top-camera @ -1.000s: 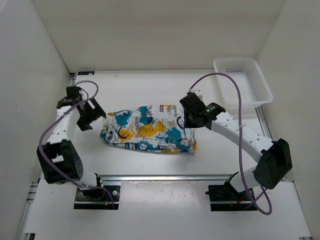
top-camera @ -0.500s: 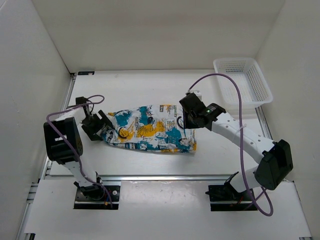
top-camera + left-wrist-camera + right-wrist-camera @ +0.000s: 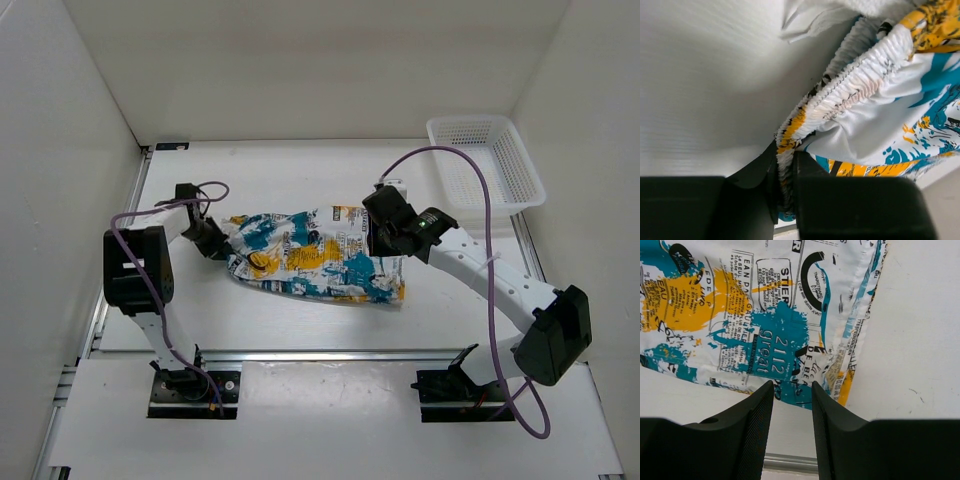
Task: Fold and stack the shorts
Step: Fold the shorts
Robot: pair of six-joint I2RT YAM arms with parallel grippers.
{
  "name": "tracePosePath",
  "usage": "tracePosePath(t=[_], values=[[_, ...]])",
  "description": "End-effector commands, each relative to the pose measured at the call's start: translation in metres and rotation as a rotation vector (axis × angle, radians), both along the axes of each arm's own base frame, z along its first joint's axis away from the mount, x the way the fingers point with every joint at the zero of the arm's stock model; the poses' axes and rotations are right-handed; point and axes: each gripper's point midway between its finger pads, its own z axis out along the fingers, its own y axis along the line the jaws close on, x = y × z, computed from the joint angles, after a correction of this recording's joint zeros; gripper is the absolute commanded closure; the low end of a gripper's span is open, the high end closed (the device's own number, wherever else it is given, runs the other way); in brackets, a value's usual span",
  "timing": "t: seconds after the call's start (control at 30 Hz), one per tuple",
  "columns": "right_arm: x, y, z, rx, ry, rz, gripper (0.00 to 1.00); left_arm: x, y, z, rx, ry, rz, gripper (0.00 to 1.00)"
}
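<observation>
White walls box in a pale white table [image 3: 300, 180], and right at its centre lie the soft white fabric shorts [image 3: 315, 265], busy with teal, yellow-orange and black patches and lettering, stretched from 9 o'clock to 3 o'clock. At the 9 o'clock end the black two-finger left gripper [image 3: 213, 240] is clamped on them. The wrist view shows its jaws pinched tight on the ruffled elastic waistband [image 3: 850, 90], several layers bunched between them. Over at the 3 o'clock end the black right gripper [image 3: 385, 240] hangs above the printed cloth, jaws partly apart with nothing between them. Away in the 2 o'clock corner sits the white plastic mesh basket [image 3: 487, 165], well apart from the action.

The step looks like a grab of the waistband to start the fold. To do it well, I'd judge the left pinch must hold every layer of that elastic, and the right gripper should take hold at its end before anything lifts, or the fabric will drag and crumple.

Compared with a second ago: the left gripper stood wide open and clear of the shorts; now it has swung in and closed on them. The shorts have slid a touch toward 3 o'clock. The right gripper has barely budged.
</observation>
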Motion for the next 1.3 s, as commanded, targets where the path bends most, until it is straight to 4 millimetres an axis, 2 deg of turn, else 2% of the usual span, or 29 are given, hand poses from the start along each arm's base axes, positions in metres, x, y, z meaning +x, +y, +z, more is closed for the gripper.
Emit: tracePosePath(t=[0.0,0.03,0.1,0.13,0.17,0.2,0.23,0.27,0.3,0.37,0.5,0.53,0.6,0.63,0.73,0.77,0.83,0.87,0.93,0.97,1.0,1.03,1.07,1.1,1.27], values=[[-0.003,-0.004,0.006,-0.004,-0.021,0.013,0.59,0.043,0.022,0.059,0.114,-0.207,0.048,0.90],[-0.003,-0.004,0.006,-0.004,-0.021,0.013,0.59,0.037,0.039,0.066,0.213,-0.184,0.068,0.90],[-0.005,-0.008,0.004,-0.015,-0.022,0.007,0.59,0.039,0.058,0.090,0.319,-0.204,0.084,0.90],[-0.005,-0.009,0.007,-0.008,-0.030,0.007,0.59,0.041,0.067,0.116,0.373,-0.236,0.080,0.90],[-0.006,-0.012,0.003,-0.021,-0.026,0.002,0.59,0.042,0.080,0.128,0.442,-0.249,0.093,0.90],[-0.006,-0.012,0.003,-0.021,-0.026,0.002,0.59,0.044,0.081,0.140,0.469,-0.271,0.080,0.90],[-0.007,-0.013,-0.001,-0.028,-0.019,0.002,0.59,0.049,0.081,0.165,0.505,-0.328,0.067,0.90],[-0.007,-0.013,-0.001,-0.028,-0.019,0.002,0.59,0.044,0.087,0.174,0.556,-0.323,0.065,0.90],[-0.007,-0.013,-0.004,-0.035,-0.012,0.002,0.59,0.045,0.085,0.181,0.575,-0.333,0.055,0.90],[-0.007,-0.012,-0.007,-0.036,-0.003,-0.006,0.59,0.047,0.073,0.207,0.600,-0.406,0.011,0.90],[-0.005,-0.010,-0.006,-0.029,-0.009,-0.006,0.59,0.041,0.046,0.224,0.632,-0.453,-0.102,0.90],[-0.004,-0.009,-0.005,-0.023,-0.016,-0.006,0.59,0.037,0.032,0.223,0.629,-0.455,-0.154,0.90],[-0.005,-0.007,-0.005,-0.012,-0.010,-0.008,0.59,0.039,0.019,0.226,0.650,-0.469,-0.209,0.90],[-0.005,-0.007,-0.005,-0.012,-0.010,-0.008,0.59,0.036,0.002,0.220,0.642,-0.460,-0.263,0.90],[-0.006,-0.009,-0.009,-0.019,-0.002,-0.008,0.59,0.030,-0.023,0.211,0.658,-0.442,-0.355,0.90],[-0.006,-0.008,-0.009,-0.014,-0.001,-0.016,0.59,0.030,-0.042,0.206,0.658,-0.444,-0.404,0.90],[-0.007,-0.007,-0.009,-0.008,0.004,-0.011,0.59,0.029,-0.059,0.197,0.667,-0.434,-0.447,0.90],[-0.009,-0.008,-0.013,-0.014,0.011,-0.011,0.59,0.028,-0.078,0.191,0.671,-0.427,-0.489,0.90],[-0.009,-0.008,-0.013,-0.009,0.012,-0.018,0.59,0.027,-0.085,0.186,0.719,-0.397,-0.497,0.90],[-0.009,-0.008,-0.013,-0.009,0.012,-0.018,0.59,0.026,-0.097,0.174,0.730,-0.369,-0.531,0.90],[-0.010,-0.009,-0.016,-0.015,0.019,-0.018,0.59,0.030,-0.108,0.181,0.719,-0.386,-0.529,0.90],[-0.010,-0.010,-0.013,-0.009,0.012,-0.018,0.59,0.028,-0.108,0.180,0.751,-0.367,-0.544,0.90],[-0.009,-0.011,-0.013,-0.015,0.006,-0.024,0.59,0.028,-0.118,0.181,0.751,-0.370,-0.541,0.90],[-0.011,-0.013,-0.016,-0.022,0.013,-0.024,0.59,0.038,-0.126,0.180,0.740,-0.378,-0.517,0.90],[-0.017,-0.018,-0.021,-0.023,0.022,-0.032,0.59,0.057,-0.164,0.164,0.604,-0.371,-0.483,0.90]])
